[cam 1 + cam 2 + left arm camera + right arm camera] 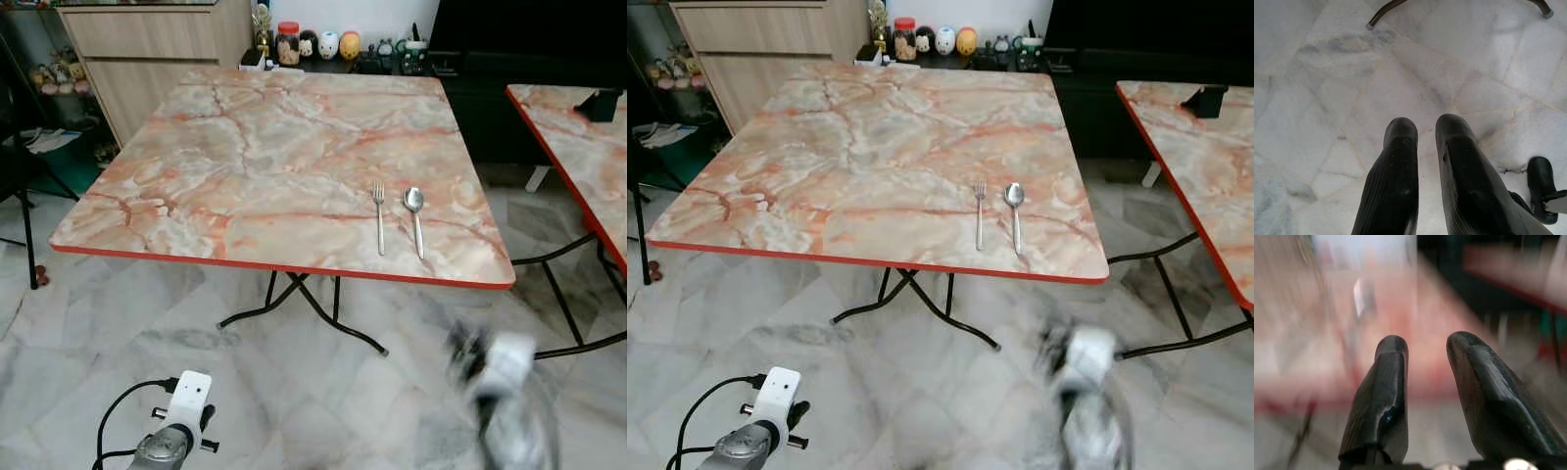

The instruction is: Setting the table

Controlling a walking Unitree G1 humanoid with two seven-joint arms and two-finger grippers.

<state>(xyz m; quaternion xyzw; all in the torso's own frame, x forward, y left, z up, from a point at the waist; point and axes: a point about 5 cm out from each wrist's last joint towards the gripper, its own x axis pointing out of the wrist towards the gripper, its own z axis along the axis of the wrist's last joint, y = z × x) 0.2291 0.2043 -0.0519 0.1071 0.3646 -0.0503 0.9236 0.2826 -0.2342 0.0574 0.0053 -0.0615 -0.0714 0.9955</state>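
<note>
Near the front edge of the desk (245, 157), toward its right corner, a fork (379, 217) and a spoon (414, 219) were laid side by side, close together but apart, the fork on the left. Both long axes were set roughly square to the front edge, with the tines and the bowl pointed toward the far edge and the handles toward the robot. The spoon's handle was angled slightly toward the right corner.

The left hand (1422, 132) was held low over the marble floor (294, 392), its fingers slightly parted and nothing gripped. The right hand (1425, 350) was raised below the front edge near the cutlery, heavily blurred, with fingers spread and nothing between them.

Judged from this layout, a fast approach by the right hand could be expected to strike the desk's front edge or sweep the cutlery out of line. Because both pieces were placed close to the edge, a nudge toward the robot could send them to the floor.
</note>
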